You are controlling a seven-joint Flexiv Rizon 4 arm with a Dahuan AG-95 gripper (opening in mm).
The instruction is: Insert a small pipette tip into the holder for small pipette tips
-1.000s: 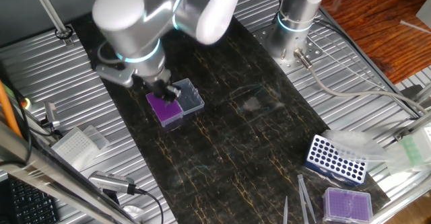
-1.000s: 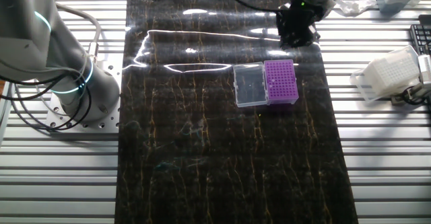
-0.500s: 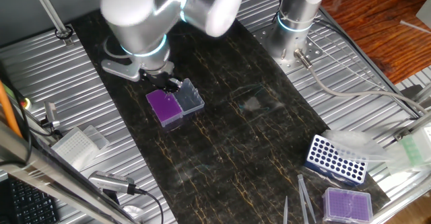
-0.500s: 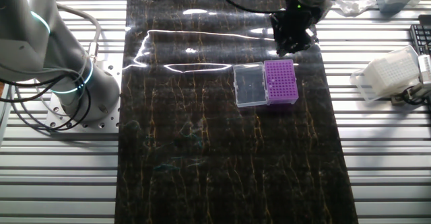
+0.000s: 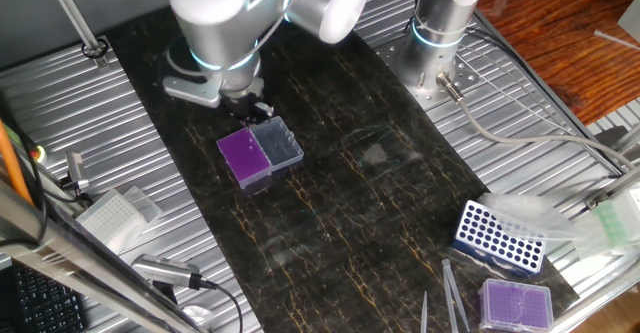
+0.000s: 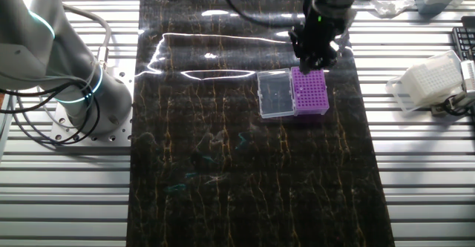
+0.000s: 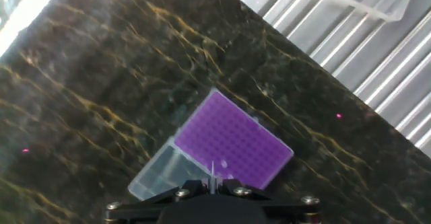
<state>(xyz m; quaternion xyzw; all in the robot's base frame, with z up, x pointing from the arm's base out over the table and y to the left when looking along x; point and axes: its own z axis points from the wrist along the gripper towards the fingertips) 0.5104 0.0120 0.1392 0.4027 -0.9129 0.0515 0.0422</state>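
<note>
The holder, a deep-purple tip box (image 5: 243, 158) with a clear lid flap (image 5: 278, 143) open beside it, stands on the dark mat. It also shows in the other fixed view (image 6: 309, 90) and in the hand view (image 7: 232, 140). My gripper (image 5: 250, 108) hangs just above the box's far edge, also seen in the other fixed view (image 6: 315, 54). In the hand view the gripper (image 7: 213, 182) is shut on the small pipette tip (image 7: 213, 169), a thin clear sliver pointing down over the gridded top near the lid side.
A blue rack (image 5: 500, 235), a paler purple box (image 5: 515, 303) and grey pointed sticks (image 5: 450, 293) lie at the mat's near right corner. A white tip box (image 6: 430, 80) sits off the mat. A second arm's base (image 6: 70, 76) stands beside the mat.
The hand has moved to the box's far edge, still holding the tip. The box has not moved.
</note>
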